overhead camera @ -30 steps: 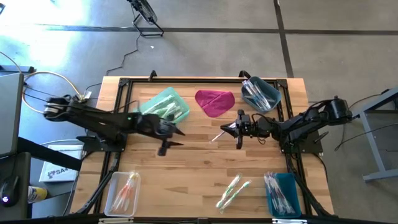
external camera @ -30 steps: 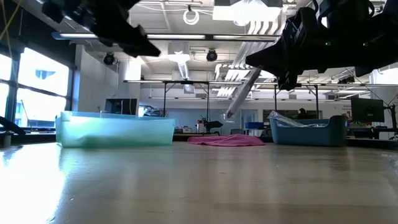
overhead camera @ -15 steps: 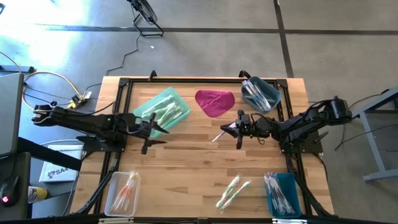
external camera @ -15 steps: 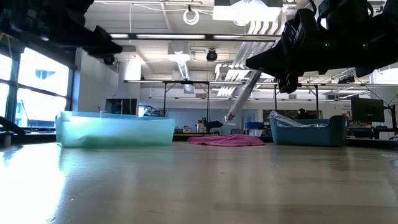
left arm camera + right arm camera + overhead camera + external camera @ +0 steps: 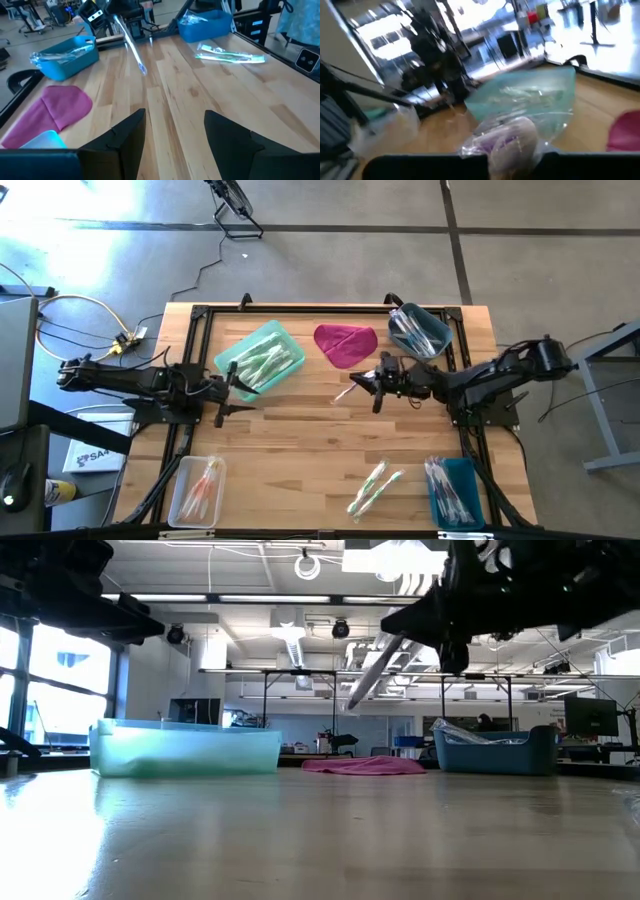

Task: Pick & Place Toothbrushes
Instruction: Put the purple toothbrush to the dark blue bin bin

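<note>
Right gripper [image 5: 372,385] clamped on one toothbrush [image 5: 347,394] above mid-table, gripped at one end: judged light, stiff, wrapper slippery; left gripper [image 5: 228,383] open.

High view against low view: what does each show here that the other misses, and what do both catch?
Only the high view shows the clear bin of toothbrushes, the dark blue bin, and two loose toothbrushes on the table's near side. Only the low view shows the room behind the table, with ceiling lights. Both show the green bin, the pink cloth, the blue bin, and the right gripper holding a wrapped toothbrush above the table.
</note>
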`<state>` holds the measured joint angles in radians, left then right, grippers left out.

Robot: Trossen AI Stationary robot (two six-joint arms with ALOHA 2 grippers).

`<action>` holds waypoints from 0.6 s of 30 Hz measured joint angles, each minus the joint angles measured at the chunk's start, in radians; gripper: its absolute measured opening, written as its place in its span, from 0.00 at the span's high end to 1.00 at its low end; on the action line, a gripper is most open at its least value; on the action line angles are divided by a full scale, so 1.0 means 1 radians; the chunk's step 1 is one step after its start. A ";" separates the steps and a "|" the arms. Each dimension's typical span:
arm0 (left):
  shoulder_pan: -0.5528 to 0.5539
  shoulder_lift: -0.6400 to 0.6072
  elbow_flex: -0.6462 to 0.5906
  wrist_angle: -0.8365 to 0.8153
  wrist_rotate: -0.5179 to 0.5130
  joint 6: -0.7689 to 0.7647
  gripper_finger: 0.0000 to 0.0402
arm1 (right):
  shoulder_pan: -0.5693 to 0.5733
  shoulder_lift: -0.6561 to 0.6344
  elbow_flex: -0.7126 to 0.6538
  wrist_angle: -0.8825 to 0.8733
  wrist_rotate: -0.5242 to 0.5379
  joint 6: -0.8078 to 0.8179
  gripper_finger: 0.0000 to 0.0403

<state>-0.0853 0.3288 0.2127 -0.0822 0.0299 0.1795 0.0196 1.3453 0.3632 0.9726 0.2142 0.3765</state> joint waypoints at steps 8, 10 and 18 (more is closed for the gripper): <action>0.000 -0.032 0.000 -0.027 0.000 0.000 0.51 | 0.046 -0.106 0.387 -0.932 0.207 0.097 0.99; 0.000 -0.030 0.000 -0.027 0.000 -0.001 0.51 | 0.073 -0.122 0.491 -1.110 0.252 0.150 0.99; 0.000 -0.031 0.000 -0.026 0.000 -0.004 0.51 | 0.220 -0.164 0.813 -1.741 0.362 0.500 0.99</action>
<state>-0.0853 0.2977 0.2127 -0.1085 0.0303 0.1753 0.2395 1.1812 1.1764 -0.7681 0.5759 0.8763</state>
